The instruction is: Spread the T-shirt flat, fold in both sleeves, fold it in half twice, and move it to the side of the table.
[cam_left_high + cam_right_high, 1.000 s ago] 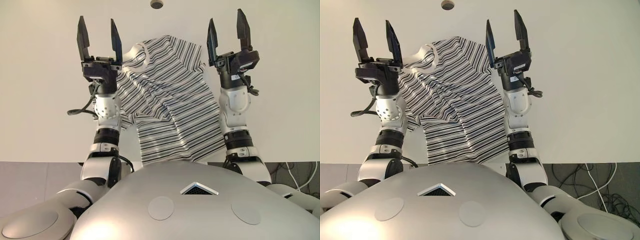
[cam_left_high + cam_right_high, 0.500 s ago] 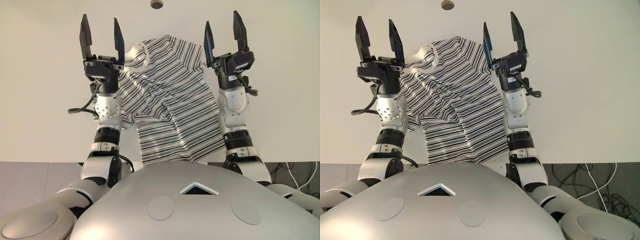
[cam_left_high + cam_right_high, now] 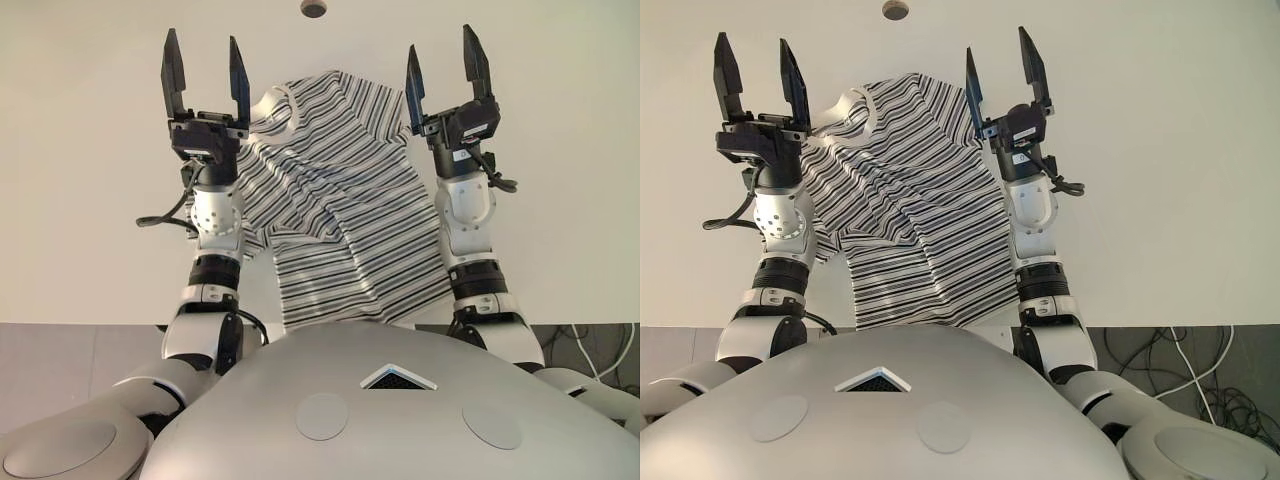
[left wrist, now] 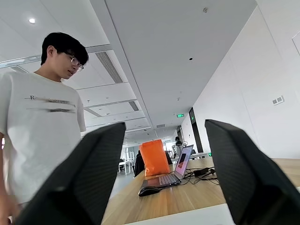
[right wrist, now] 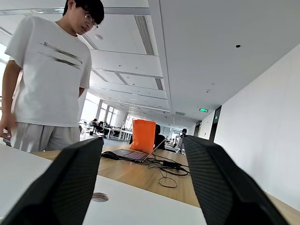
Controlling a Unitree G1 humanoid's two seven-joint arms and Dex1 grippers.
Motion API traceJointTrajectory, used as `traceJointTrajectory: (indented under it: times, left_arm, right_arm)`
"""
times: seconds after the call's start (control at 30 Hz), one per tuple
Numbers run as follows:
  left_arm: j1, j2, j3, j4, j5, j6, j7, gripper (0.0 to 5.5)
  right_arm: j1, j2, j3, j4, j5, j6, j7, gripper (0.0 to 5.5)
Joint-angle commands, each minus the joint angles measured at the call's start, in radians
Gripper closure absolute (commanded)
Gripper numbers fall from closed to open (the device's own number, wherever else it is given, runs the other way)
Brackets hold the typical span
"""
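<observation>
Item: T-shirt (image 3: 330, 190), dark and pale stripes, white collar (image 3: 272, 103) at the far end. It lay rumpled on the white table (image 3: 80, 150) between the two arms, hem toward the near edge, with a fold of cloth bunched across the middle. Handling, as judged: light, limp knit with no stiffness; likely to drape, drag and crease rather than slide whole; not fragile. Hold, as judged: pinch the shoulders or sleeve edges either side of the collar, or the hem corners, and draw outward. Left end effector (image 3: 201, 62): fingers spread wide, nothing held, at the shirt's left shoulder. Right end effector (image 3: 440, 55): spread wide likewise, nothing held, at the right shoulder. Containers: none called for by this task.
</observation>
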Motion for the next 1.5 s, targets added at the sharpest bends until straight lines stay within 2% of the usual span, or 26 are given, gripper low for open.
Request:
traceJointTrajectory:
  times: [0.03, 0.13, 0.2, 0.27, 0.43, 0.5, 0.63, 0.83, 1.1, 1.23, 1.5]
  left_arm:
    - [-0.008, 0.001, -0.002, 0.0, 0.013, 0.01, -0.005, 2.41]
    - [-0.003, 0.006, -0.002, -0.018, 0.027, 0.066, -0.005, 2.41]
    - [0.007, 0.03, 0.008, -0.083, 0.065, 0.207, -0.001, 2.41]
    - [0.038, 0.076, 0.01, -0.175, 0.057, 0.307, -0.041, 2.41]
    - [0.182, 0.275, -0.039, -0.414, 0.123, 0.488, -0.24, 2.41]
    - [0.226, 0.343, -0.071, -0.46, 0.18, 0.524, -0.307, 2.41]
    - [0.299, 0.464, -0.131, -0.531, 0.228, 0.563, -0.443, 2.41]
    - [0.311, 0.563, -0.145, -0.516, 0.234, 0.58, -0.517, 2.41]
    - [0.258, 0.625, -0.151, -0.395, 0.364, 0.584, -0.457, 2.41]
    - [0.193, 0.661, -0.181, -0.29, 0.463, 0.586, -0.413, 2.41]
    - [-0.209, 0.558, -0.411, 0.183, 0.742, 0.555, -0.092, 2.41]
  right_arm:
    - [-0.011, -0.005, -0.003, 0.005, -0.033, 0.022, -0.024, 2.32]
    - [-0.017, 0.004, -0.017, -0.011, -0.092, 0.071, -0.089, 2.32]
    - [-0.025, -0.008, -0.036, -0.085, -0.186, 0.154, -0.152, 2.32]
    - [-0.028, -0.047, -0.044, -0.175, -0.189, 0.248, -0.117, 2.32]
    - [-0.157, -0.217, -0.048, -0.179, -0.289, 0.299, -0.072, 2.32]
    - [-0.228, -0.265, -0.016, -0.138, -0.336, 0.316, -0.043, 2.32]
    - [-0.315, -0.343, 0.112, -0.021, -0.358, 0.348, 0.173, 2.32]
    - [-0.458, -0.312, 0.283, 0.251, -0.439, 0.288, 0.255, 2.32]
    - [-0.661, -0.172, 0.442, 0.715, -0.566, 0.244, 0.131, 2.32]
    - [-0.712, -0.159, 0.496, 0.858, -0.626, 0.263, 0.047, 2.32]
    - [-0.756, -0.24, 0.501, 0.97, -0.636, 0.357, -0.038, 2.32]
